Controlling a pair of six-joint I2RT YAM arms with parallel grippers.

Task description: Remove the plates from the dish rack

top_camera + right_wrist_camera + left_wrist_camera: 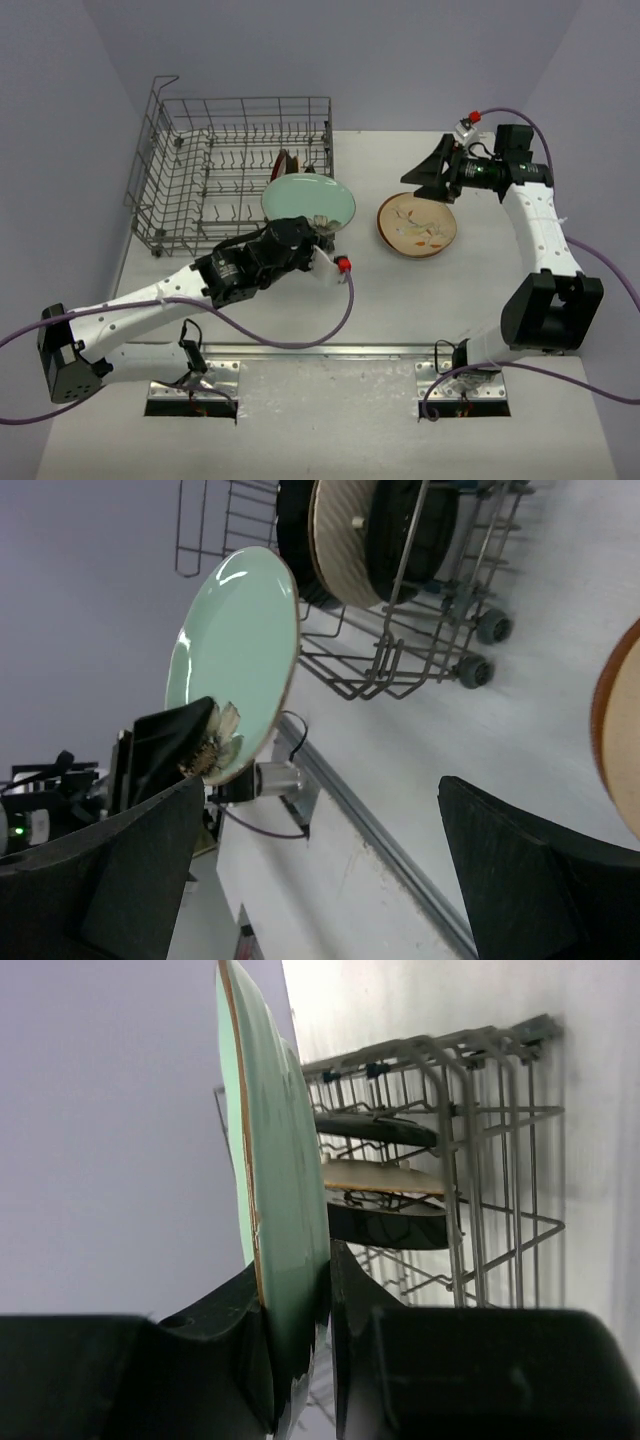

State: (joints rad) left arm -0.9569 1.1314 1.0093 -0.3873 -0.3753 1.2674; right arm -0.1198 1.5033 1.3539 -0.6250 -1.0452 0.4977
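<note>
Pale green plate (308, 198) tilted face-up, near rim clamped in left pincer (320, 230), right pincer (330, 860) apart

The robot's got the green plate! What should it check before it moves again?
1. Grip on the green plate: ok, the left gripper is shut on its rim.
2. Out of the dish rack: ok, the green plate is lifted out of it.
3. Free spot on the table: ok, there is bare surface beside the brown plate.
4. Path clear of the right gripper: ok, it hovers open beyond the brown plate.
5. Rack emptied: not ok, other plates stand inside.
</note>
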